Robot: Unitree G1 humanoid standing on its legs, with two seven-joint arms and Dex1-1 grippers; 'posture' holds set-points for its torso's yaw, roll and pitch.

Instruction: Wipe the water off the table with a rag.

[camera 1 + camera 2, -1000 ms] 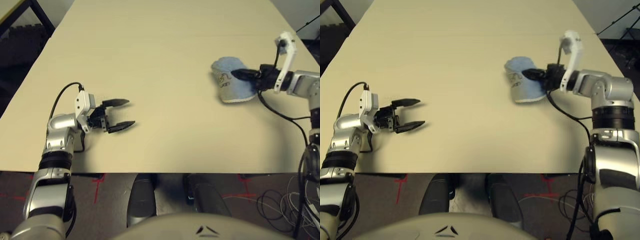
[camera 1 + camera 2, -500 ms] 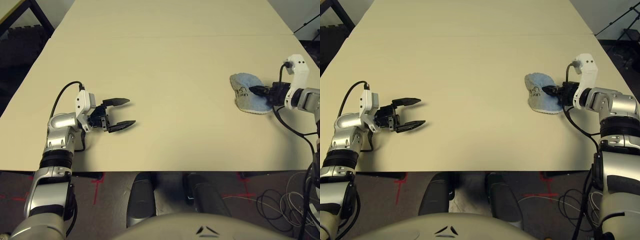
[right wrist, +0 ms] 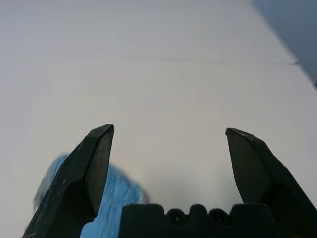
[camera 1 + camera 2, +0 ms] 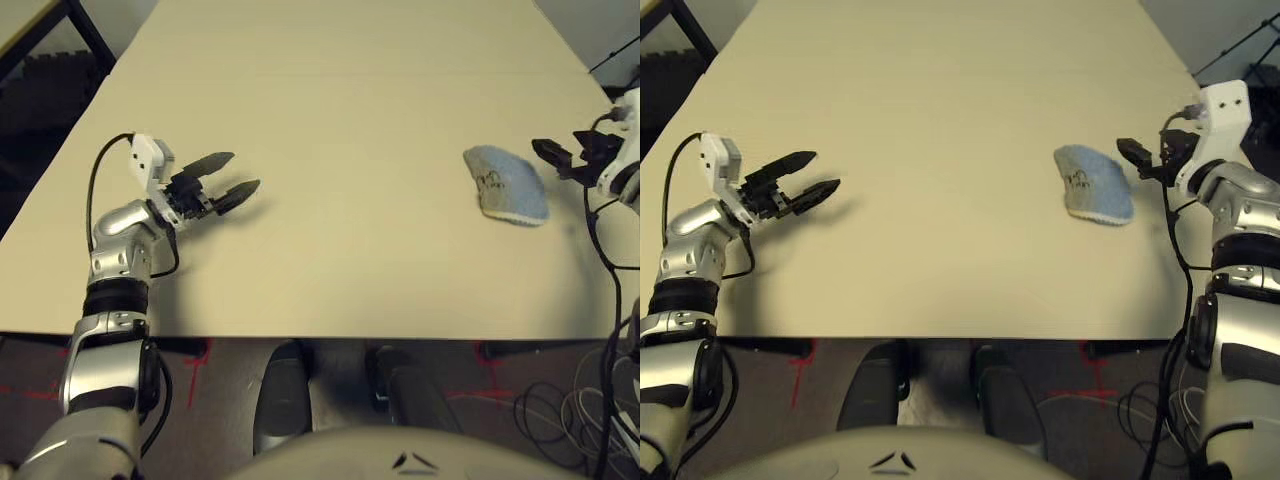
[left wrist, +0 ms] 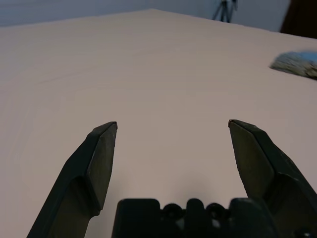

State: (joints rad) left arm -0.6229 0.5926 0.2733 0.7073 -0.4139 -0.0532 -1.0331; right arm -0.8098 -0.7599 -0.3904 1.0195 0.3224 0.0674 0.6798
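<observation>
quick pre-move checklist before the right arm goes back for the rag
1. Right gripper open: ok, jaws spread wide in the right wrist view.
2. Right gripper free of the rag: ok, a gap of bare table lies between them.
3. Rag flat on the table: ok, it lies near the right edge, lettering up.
4. Left gripper out of the way: ok, it is open over the table's left side, far from the rag.
5. Water left to wipe: cannot tell, no smear can be made out on the tabletop.
6. Path from right gripper to rag: ok, nothing lies between them.
</observation>
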